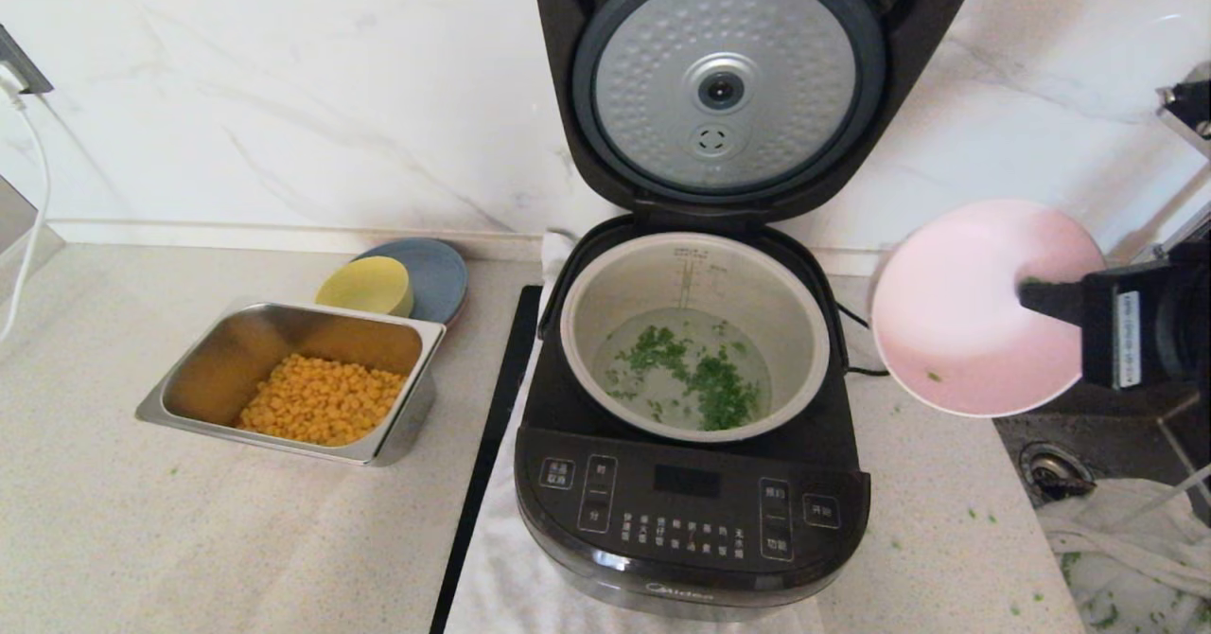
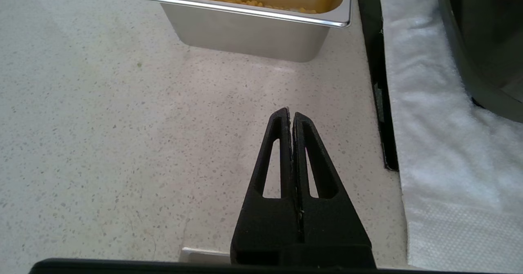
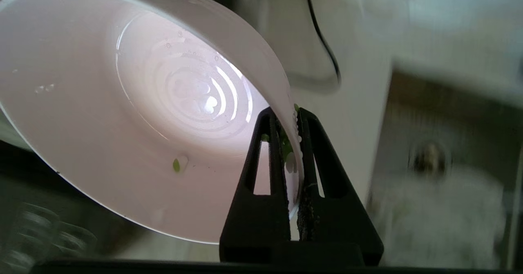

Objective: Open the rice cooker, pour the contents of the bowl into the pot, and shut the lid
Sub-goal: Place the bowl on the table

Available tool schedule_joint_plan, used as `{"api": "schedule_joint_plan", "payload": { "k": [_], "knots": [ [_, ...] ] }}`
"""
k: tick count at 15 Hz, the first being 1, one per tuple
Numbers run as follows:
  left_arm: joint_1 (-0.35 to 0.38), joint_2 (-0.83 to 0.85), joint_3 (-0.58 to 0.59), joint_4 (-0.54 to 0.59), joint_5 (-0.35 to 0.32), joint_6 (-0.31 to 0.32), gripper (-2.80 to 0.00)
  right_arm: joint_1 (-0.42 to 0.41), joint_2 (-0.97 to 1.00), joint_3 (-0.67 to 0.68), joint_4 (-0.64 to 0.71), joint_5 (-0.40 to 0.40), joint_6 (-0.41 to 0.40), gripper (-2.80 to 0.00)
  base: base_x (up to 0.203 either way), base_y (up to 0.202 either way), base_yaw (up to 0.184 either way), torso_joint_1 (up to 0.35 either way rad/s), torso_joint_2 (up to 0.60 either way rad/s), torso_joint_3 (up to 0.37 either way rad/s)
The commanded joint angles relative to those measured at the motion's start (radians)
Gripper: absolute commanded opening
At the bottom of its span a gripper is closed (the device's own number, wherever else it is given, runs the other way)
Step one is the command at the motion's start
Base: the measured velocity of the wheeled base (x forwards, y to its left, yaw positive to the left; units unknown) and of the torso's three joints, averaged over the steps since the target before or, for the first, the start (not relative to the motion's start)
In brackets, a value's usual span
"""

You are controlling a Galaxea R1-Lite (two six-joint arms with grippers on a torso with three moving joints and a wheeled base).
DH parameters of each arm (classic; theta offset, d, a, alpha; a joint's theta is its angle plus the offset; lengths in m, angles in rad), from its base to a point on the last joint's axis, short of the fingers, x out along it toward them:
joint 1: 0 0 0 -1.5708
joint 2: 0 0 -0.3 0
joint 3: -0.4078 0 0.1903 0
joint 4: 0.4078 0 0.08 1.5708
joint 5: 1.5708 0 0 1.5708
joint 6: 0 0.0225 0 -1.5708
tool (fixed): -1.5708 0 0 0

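The black rice cooker (image 1: 691, 511) stands in the middle of the counter with its lid (image 1: 728, 85) swung up, the dimpled silver disc facing me. The light-grey pot (image 1: 695, 331) inside holds water and chopped green herb. My right gripper (image 1: 1026, 295) is shut on the rim of the pale-pink bowl (image 1: 956, 322), held tilted in the air to the right of the cooker, its inside facing the pot. In the right wrist view the bowl (image 3: 122, 122) is nearly empty, with a few green bits left, its rim pinched in the gripper (image 3: 286, 116). My left gripper (image 2: 291, 114) is shut, parked low over the counter.
A steel tray of yellow corn (image 1: 293, 383) sits left of the cooker, with a yellow bowl (image 1: 364, 286) on a blue-grey plate (image 1: 435, 274) behind it. A white cloth (image 2: 433, 143) lies under the cooker. A sink with a drain (image 1: 1055, 468) lies at the right. Green bits dot the counter.
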Motion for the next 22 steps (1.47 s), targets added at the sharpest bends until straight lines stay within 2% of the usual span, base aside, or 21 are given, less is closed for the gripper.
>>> {"api": "schedule_joint_plan", "payload": {
  "k": [1,4,5,8,11,15,17,22],
  "knots": [
    [0.000,-0.002,0.001,0.000,0.000,0.000,-2.80,-0.244,-0.058,0.012,0.098,0.183,0.032,-2.80,0.000,0.000,0.000,0.000,0.00,0.000],
    [-0.002,-0.002,-0.001,0.000,0.000,0.000,-2.80,-0.521,-0.062,0.101,0.162,0.446,0.041,-2.80,0.000,0.000,0.000,0.000,0.00,0.000],
    [0.000,-0.002,0.000,0.000,0.000,0.000,-2.80,-0.563,-0.051,0.176,0.169,0.497,0.035,-2.80,0.000,0.000,0.000,0.000,0.00,0.000],
    [0.000,-0.002,-0.001,0.000,0.000,0.000,-2.80,-0.605,0.036,0.360,0.132,0.566,0.028,-2.80,0.000,0.000,0.000,0.000,0.00,0.000],
    [0.000,-0.002,-0.001,0.000,0.000,0.000,-2.80,-0.616,0.133,0.461,-0.031,0.610,0.034,-2.80,0.000,0.000,0.000,0.000,0.00,0.000],
    [0.000,-0.002,0.001,0.000,0.000,0.000,-2.80,-0.674,0.258,0.477,-0.059,0.693,0.039,-2.80,0.000,0.000,0.000,0.000,0.00,0.000],
    [0.000,-0.002,-0.001,0.000,0.000,0.000,-2.80,-0.692,0.318,0.476,-0.074,0.706,0.040,-2.80,0.000,0.000,0.000,0.000,0.00,0.000],
    [0.000,-0.002,-0.001,0.000,0.000,0.000,-2.80,-0.704,0.441,0.508,-0.223,0.707,0.043,-2.80,0.000,0.000,0.000,0.000,0.00,0.000]
  ]
}}
